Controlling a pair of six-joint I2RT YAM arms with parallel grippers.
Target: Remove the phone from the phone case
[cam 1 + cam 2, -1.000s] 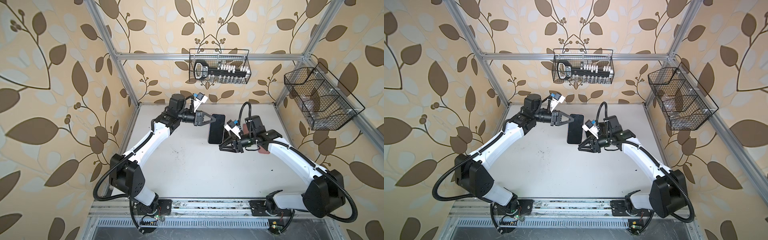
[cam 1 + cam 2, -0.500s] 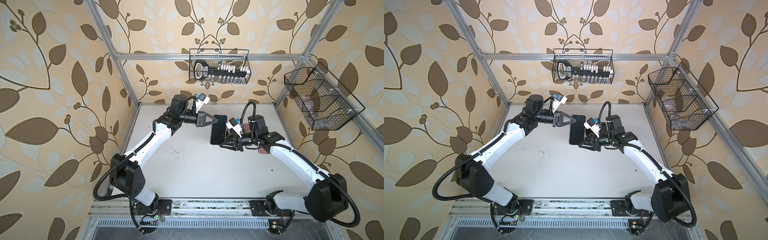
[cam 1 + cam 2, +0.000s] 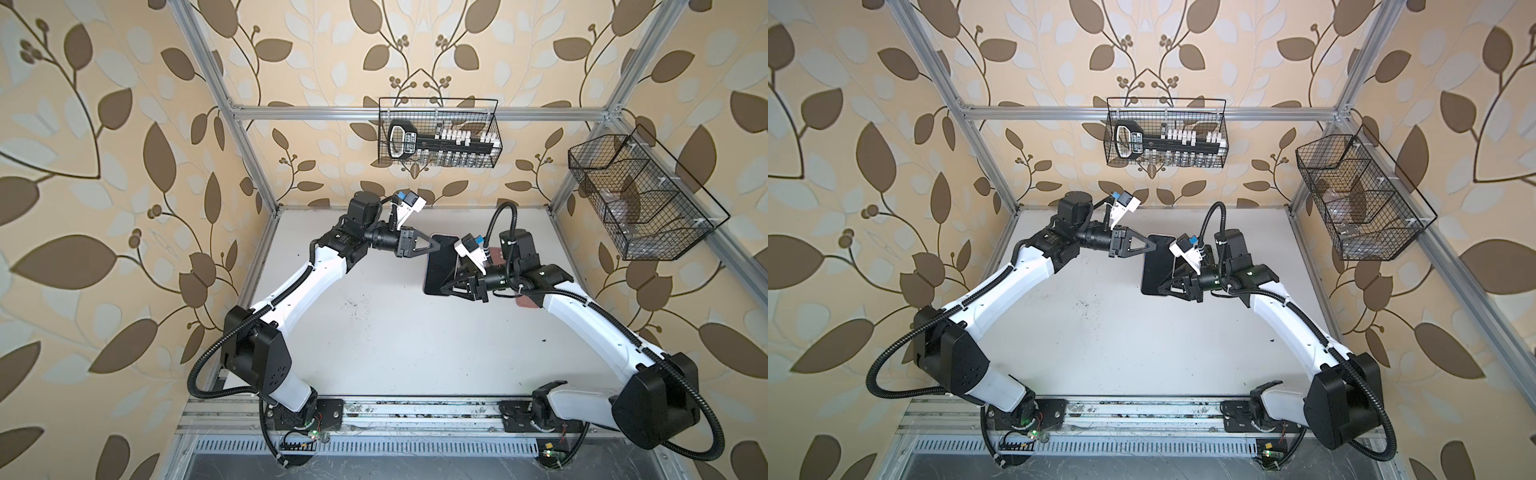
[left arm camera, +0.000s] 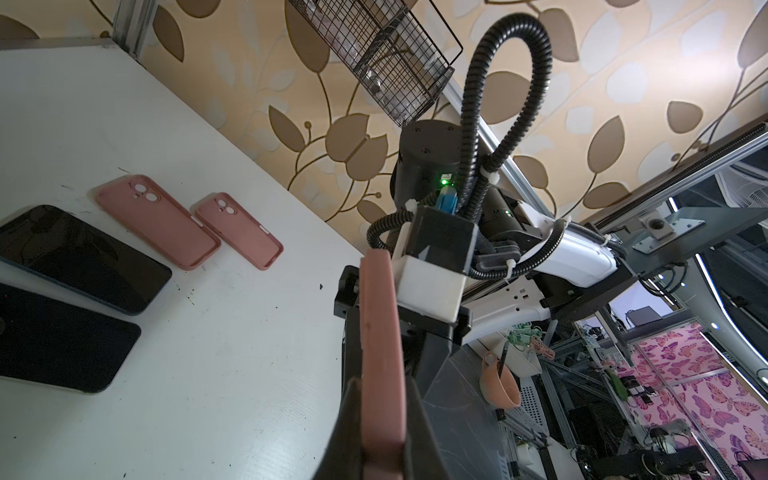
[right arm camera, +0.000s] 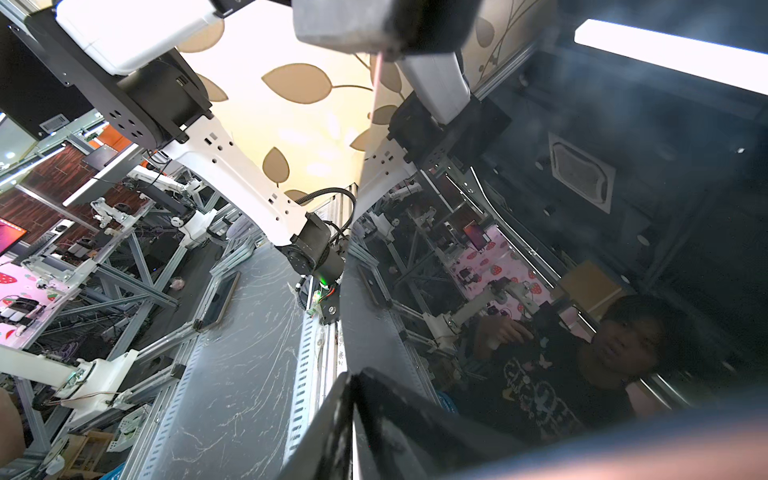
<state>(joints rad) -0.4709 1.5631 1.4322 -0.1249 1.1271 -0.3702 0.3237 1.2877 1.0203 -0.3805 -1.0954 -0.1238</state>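
Anchoring the phone case (image 4: 380, 332) at the phone's (image 3: 439, 266) far end with the left gripper (image 3: 433, 248) clenched; flanking its near end with the right gripper (image 3: 451, 286), probably for prying, grip unclear.

no text or label can be read.

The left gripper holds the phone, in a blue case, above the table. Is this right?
Not quite: the case is pink, not blue, as the left wrist view shows. The left gripper does hold the phone above the table.
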